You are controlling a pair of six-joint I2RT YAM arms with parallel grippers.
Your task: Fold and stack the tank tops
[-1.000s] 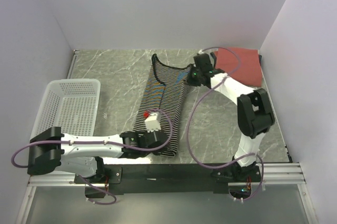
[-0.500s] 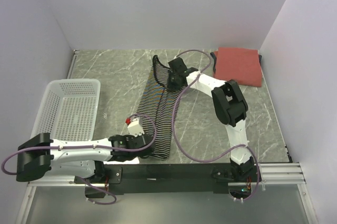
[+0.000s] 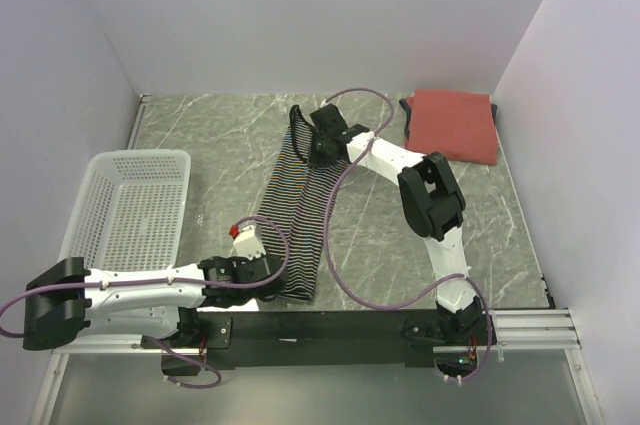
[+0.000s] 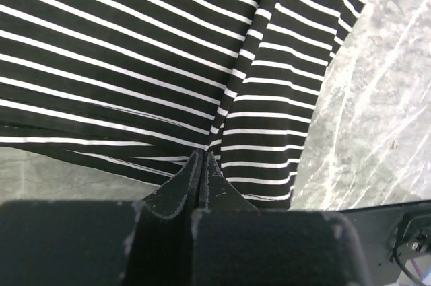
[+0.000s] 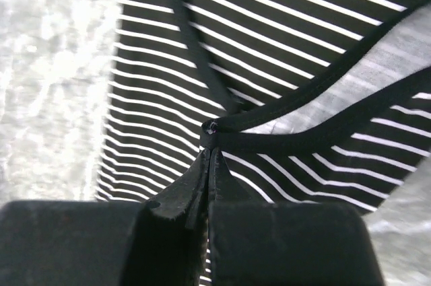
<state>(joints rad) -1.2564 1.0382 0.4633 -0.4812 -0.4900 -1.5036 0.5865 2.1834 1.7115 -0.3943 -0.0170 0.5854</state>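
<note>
Nearest me, the left arm (image 3: pixel 140 285) lies low along the counter's (image 3: pixel 420 225) near edge. Its jaws are pressed tight together, pinching the bottom hem of the striped top (image 3: pixel 300 215). Close up, that cloth (image 4: pixel 135 50) is a soft knit, black with thin white lines, and it gathers into ridges that fan out from the pinch. To the left stands a white plastic mesh basket (image 3: pixel 130 210), rectangular with flared walls. The striped top stretches away from the hem as a long, narrow band doubled along its length. It lies on the grey veined marble and leans a little to the right as it goes. At its far end the right arm (image 3: pixel 395 157) reaches in from the right. Its jaws are closed too, nipping the top (image 5: pixel 283 37) where the black-bound edges meet in a point. Beyond, in the far right corner, a rust-red top (image 3: pixel 455 125) lies folded into a flat, thick rectangle, well apart from the striped one.
</note>
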